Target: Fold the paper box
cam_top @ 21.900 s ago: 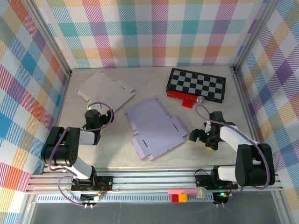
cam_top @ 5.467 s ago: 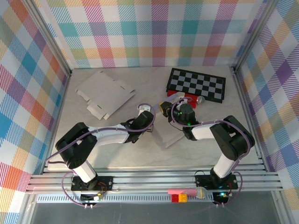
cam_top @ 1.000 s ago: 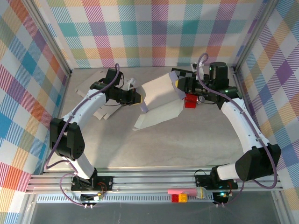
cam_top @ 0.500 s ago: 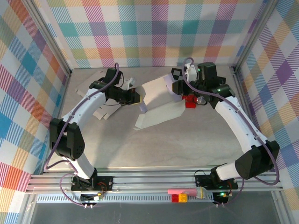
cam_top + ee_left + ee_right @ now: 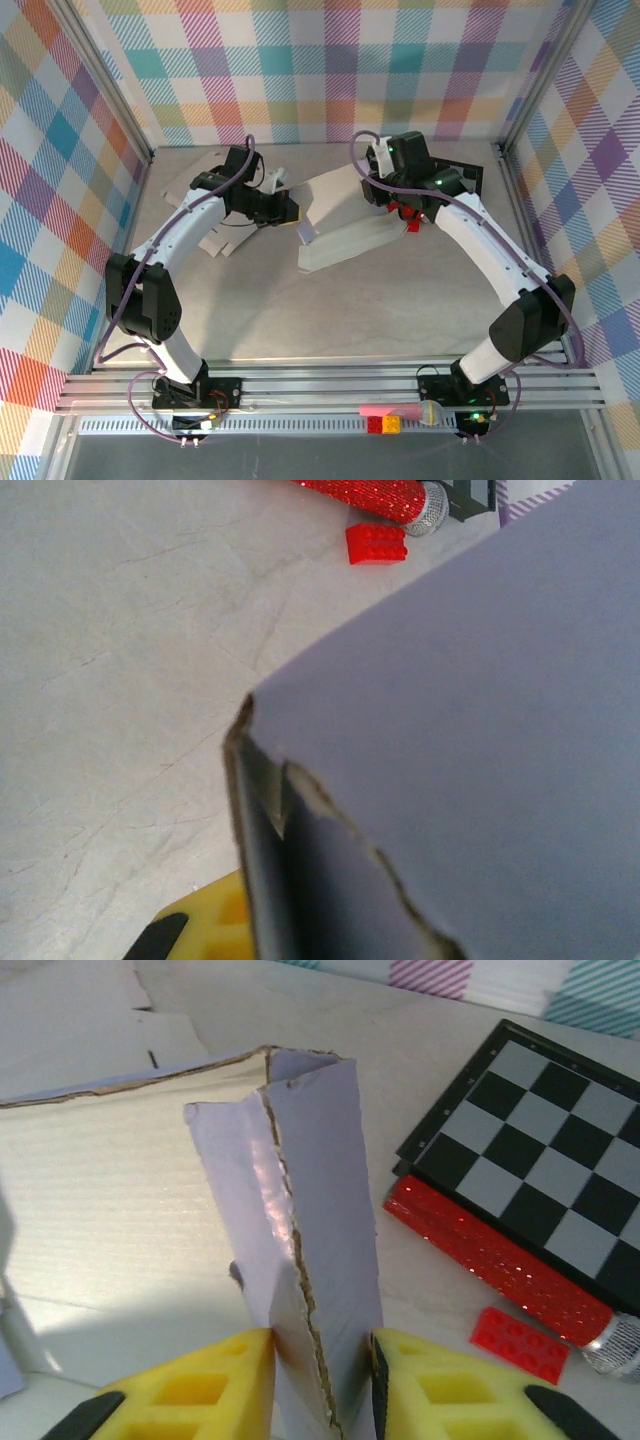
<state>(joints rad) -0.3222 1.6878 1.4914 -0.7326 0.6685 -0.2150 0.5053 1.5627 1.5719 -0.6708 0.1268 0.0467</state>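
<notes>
The lavender cardboard paper box, partly raised from flat, lies on the pale table just left of the black-and-grey checkerboard. The right jaws pinch an upright folded flap between yellow pads, at the box edge nearest the checkerboard. The left jaws are pressed together on the box edge facing away from the checkerboard. A red glitter tube lies along the checkerboard's rim, with a small red brick just beside it. A flat beige cardboard sheet lies beyond the box, well apart from the checkerboard.
</notes>
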